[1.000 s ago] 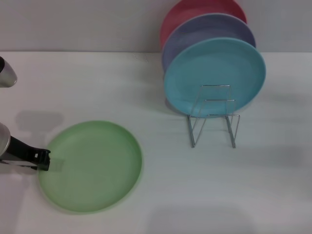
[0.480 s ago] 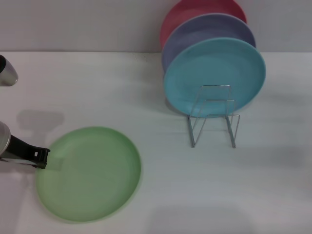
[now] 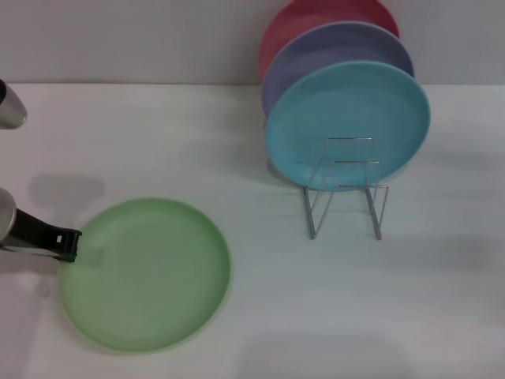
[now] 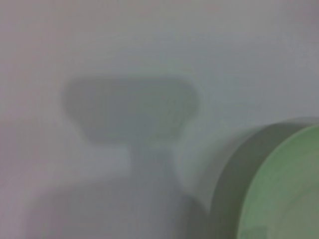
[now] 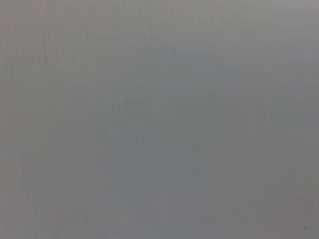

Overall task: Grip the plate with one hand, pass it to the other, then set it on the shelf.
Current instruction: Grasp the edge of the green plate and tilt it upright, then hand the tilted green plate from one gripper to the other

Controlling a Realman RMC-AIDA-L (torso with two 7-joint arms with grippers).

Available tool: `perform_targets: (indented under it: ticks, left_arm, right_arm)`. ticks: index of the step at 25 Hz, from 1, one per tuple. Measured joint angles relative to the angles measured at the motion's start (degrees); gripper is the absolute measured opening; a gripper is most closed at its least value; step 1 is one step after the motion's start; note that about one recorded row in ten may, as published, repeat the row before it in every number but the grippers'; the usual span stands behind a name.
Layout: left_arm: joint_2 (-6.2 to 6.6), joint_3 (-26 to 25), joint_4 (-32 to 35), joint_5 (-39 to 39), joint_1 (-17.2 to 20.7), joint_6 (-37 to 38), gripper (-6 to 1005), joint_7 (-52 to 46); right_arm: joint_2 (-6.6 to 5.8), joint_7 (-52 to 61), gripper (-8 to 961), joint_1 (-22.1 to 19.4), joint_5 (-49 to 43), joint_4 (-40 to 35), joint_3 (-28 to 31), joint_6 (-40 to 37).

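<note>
Light green plate [image 3: 146, 273] lifted slightly, left gripper [image 3: 69, 245] jaws clamped on its left rim, shelf [image 3: 345, 189] unmoved.

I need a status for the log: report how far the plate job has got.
Early stage. Done: left pincer is at the rim of the green plate, apparently gripping it. In hand: lifting it; the left wrist view shows shadow under its rim. Left: the handover, with the right arm out of view, and racking on the shelf.
</note>
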Motion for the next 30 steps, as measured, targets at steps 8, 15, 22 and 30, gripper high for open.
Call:
perform_targets:
  ticks: [8, 15, 22, 30]
  left_arm:
    - [-0.02, -3.57, -4.84, -1.37, 0.26, 0.16, 32, 1.39]
    - [-0.26, -3.62, -8.04, -2.5, 2.76, 9.08, 31, 2.0]
    - [-0.29, -2.65, -8.3, -9.71, 6.84, 23.46, 31, 6.84]
    - [-0.31, 4.64, -7.02, -17.6, 13.85, 46.12, 31, 14.53]
  right_arm:
    - [-0.04, -0.2, 565, 0.21, 0.07, 0.0, 0.0, 0.0]
    - [-0.16, -0.12, 565, 0.46, 0.08, 0.0, -0.22, 0.02]
    - [-0.27, -0.13, 565, 0.77, 0.08, 0.0, -0.47, 0.12]
    - [-0.27, -0.23, 565, 0.97, -0.16, 0.0, -0.46, 0.51]
